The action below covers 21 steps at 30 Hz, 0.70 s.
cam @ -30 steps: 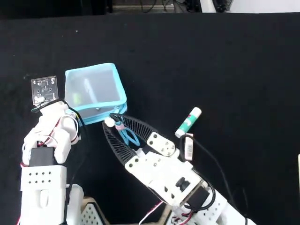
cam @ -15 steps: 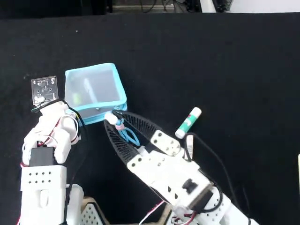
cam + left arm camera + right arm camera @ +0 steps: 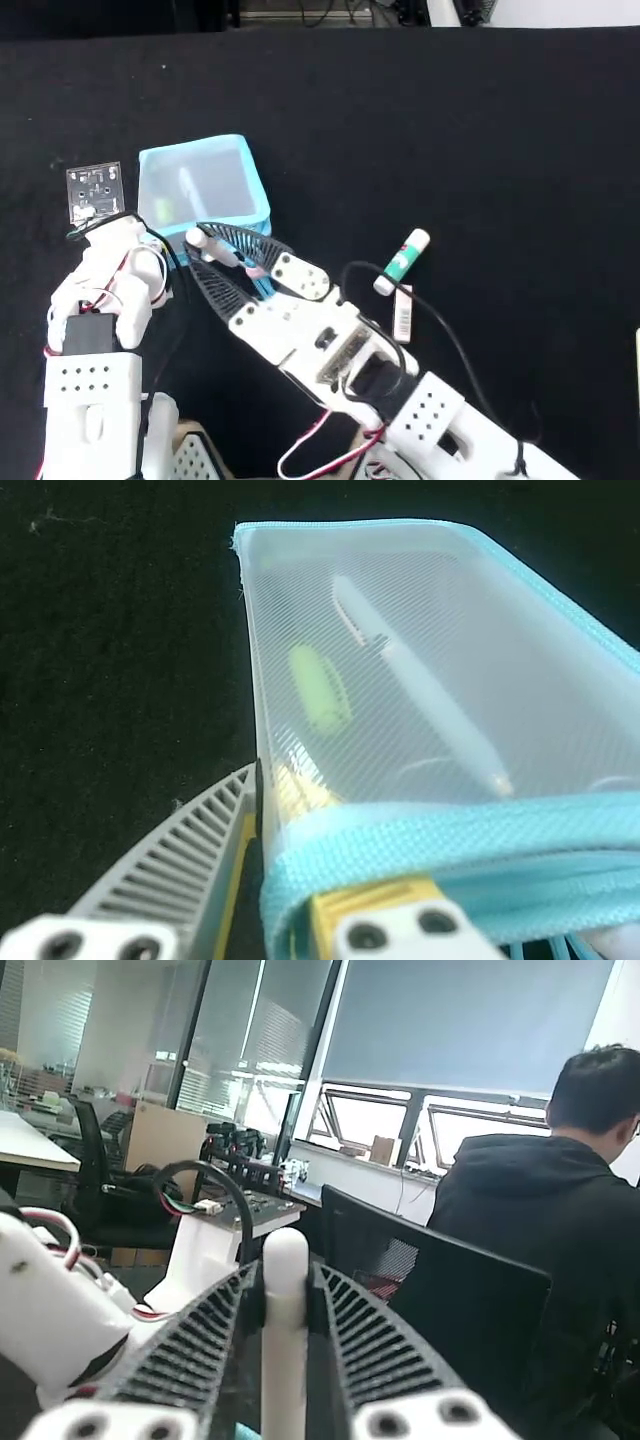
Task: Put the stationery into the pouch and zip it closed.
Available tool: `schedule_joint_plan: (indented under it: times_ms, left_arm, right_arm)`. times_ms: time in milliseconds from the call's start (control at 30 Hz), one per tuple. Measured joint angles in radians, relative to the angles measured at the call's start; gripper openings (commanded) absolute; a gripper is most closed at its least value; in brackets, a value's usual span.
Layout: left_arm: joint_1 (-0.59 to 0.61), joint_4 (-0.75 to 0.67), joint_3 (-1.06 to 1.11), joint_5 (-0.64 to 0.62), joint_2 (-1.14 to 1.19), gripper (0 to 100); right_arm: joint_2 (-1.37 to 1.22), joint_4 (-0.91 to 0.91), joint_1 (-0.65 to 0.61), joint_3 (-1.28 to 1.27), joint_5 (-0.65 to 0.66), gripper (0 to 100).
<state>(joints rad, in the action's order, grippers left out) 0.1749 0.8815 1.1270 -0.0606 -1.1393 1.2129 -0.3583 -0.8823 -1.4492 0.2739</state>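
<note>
- The right claw [image 3: 197,246] swings across the black table [image 3: 480,140] from beside the green-and-white glue stick [image 3: 402,260] toward the mesh pouch [image 3: 195,185], a translucent bag with pale blue trim.
- Its tip, a short way off the near edge a second ago, is now right at that edge. Whether it touches the trim I cannot tell.
- The jaws are nearly closed and clamp a white pen-like stick [image 3: 215,249]. In the right wrist view the stick [image 3: 285,1340] stands straight up between the two ribbed jaws.
- The left claw [image 3: 265,820] has not shifted. It pinches the near corner of the mesh pouch [image 3: 430,630], with the blue trim between a grey ribbed finger and a yellow-padded one.
- The mesh pouch stays where it was, beside the left arm. A white pen [image 3: 420,700] and a small yellow-green item [image 3: 320,690] show through its wall.
- For the task, this reads as the delivery of one more item. The stick has yet to go in and be let go.
- The glue stick lies well apart on the table, so the zipping is probably some way off.
</note>
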Motion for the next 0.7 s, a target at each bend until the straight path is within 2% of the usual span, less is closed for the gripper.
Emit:
schedule_joint_plan:
  times_ms: [233,433,700]
  left_arm:
    - [-0.002,0.0,0.0,0.0,0.0,3]
    - [-0.002,0.0,0.0,0.0,0.0,3]
    - [-0.002,0.0,0.0,0.0,0.0,3]
  right_arm:
    - [-0.011,-0.011,0.077,-0.014,0.0,1.1]
    - [0.106,-0.015,0.101,-0.094,0.0,1.1]
    - [0.252,-0.015,-0.02,-0.08,0.0,1.1]
